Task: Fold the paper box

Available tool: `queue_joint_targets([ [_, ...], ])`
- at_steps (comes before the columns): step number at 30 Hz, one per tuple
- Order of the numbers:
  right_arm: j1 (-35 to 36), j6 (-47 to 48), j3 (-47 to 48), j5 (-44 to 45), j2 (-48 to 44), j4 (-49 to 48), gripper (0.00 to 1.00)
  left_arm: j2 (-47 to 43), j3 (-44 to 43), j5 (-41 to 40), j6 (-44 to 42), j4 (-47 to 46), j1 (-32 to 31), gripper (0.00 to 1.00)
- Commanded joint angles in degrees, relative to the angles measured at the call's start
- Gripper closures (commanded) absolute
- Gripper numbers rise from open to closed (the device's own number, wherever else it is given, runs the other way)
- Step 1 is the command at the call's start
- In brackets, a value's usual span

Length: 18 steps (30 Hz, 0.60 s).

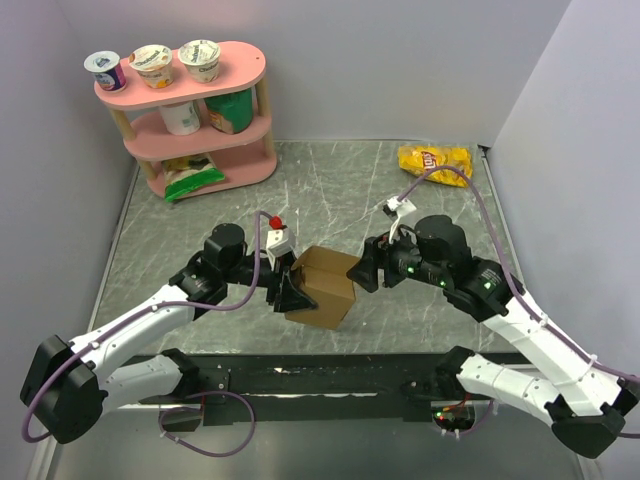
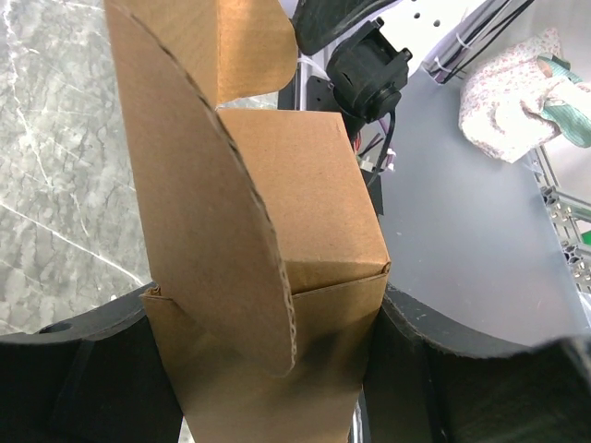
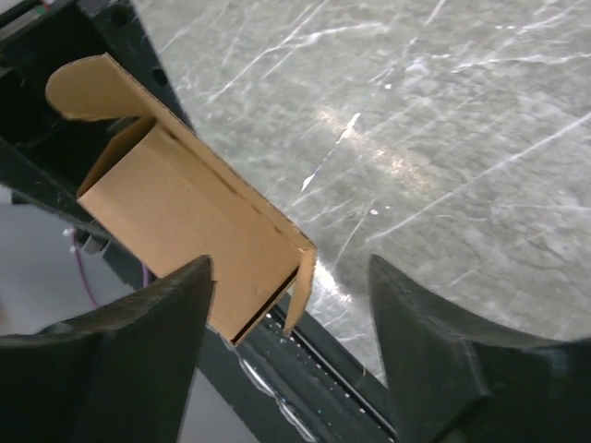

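Grey marbled table (image 1: 330,190) with a pink shelf (image 1: 240,68) at the far left and a yellow chip bag (image 1: 435,160) at the far right. Near the middle, partly folded brown paper box (image 1: 325,285), flaps still open, tilted, clamped on its left side by the left gripper (image 1: 287,292). Just right of the box, right gripper (image 1: 363,268) with fingers spread apart, gripping nothing.
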State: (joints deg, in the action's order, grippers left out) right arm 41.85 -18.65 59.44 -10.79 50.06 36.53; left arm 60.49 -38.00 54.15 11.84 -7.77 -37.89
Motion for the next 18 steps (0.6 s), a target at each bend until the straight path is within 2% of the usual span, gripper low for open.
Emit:
queue_joint_targets([
  [1, -1.0, 1.5, 0.9, -5.3, 1.3, -2.9, 0.33, -1.3, -2.5, 1.0, -1.3, -1.3, -0.3, 0.56],
  [3, -1.2, 1.3, 0.2, -5.9, 2.0, -2.8, 0.39, -1.8, -1.9, 0.1, -1.0, -2.2, -0.3, 0.56],
  [6, -1.2, 1.3, -1.0, -7.2, 2.6, -3.2, 0.56, -2.3, -1.5, -1.1, -0.8, -3.1, -0.3, 0.56],
  [7, -1.2, 1.0, -1.3, -7.3, 2.7, -3.7, 0.65, -2.5, -1.3, -1.5, -0.4, -3.5, -0.3, 0.56],
  [9, -1.2, 0.9, -1.7, -7.8, 2.8, -4.0, 0.75, -2.7, -0.7, -2.3, 0.1, -4.3, -0.4, 0.56],
  [10, -1.2, 0.7, -1.8, -7.9, 2.9, -4.2, 0.84, -2.7, -0.5, -3.9, 0.8, -5.1, -0.4, 0.56],
  [12, -1.3, 0.7, -2.0, -7.8, 3.2, -4.4, 0.91, -2.5, 0.4, -5.9, 1.5, -6.4, -1.1, 0.55],
  [13, -1.2, 0.9, -2.2, -6.5, 3.4, -4.5, 0.94, -2.2, 0.6, -9.0, 2.3, -7.0, -1.5, 0.52],
  [14, -1.3, 1.0, -2.4, -5.6, 3.5, -4.7, 0.95, -1.7, 1.1, -10.6, 2.5, -7.0, -1.8, 0.41],
  [16, -1.2, 0.8, -3.6, -2.3, 3.6, -5.2, 0.98, -1.3, 2.4, -12.6, 2.8, -7.8, -2.5, 0.3],
  [17, -1.3, 0.7, -3.8, -1.0, 3.6, -5.2, 1.0, -0.9, 2.8, -16.1, 3.1, -7.7, -2.7, 0.24],
  [18, -1.3, 0.6, -4.9, 0.4, 3.6, -5.9, 1.0, -0.7, 3.1, -17.7, 3.3, -7.5, -3.0, 0.14],
])
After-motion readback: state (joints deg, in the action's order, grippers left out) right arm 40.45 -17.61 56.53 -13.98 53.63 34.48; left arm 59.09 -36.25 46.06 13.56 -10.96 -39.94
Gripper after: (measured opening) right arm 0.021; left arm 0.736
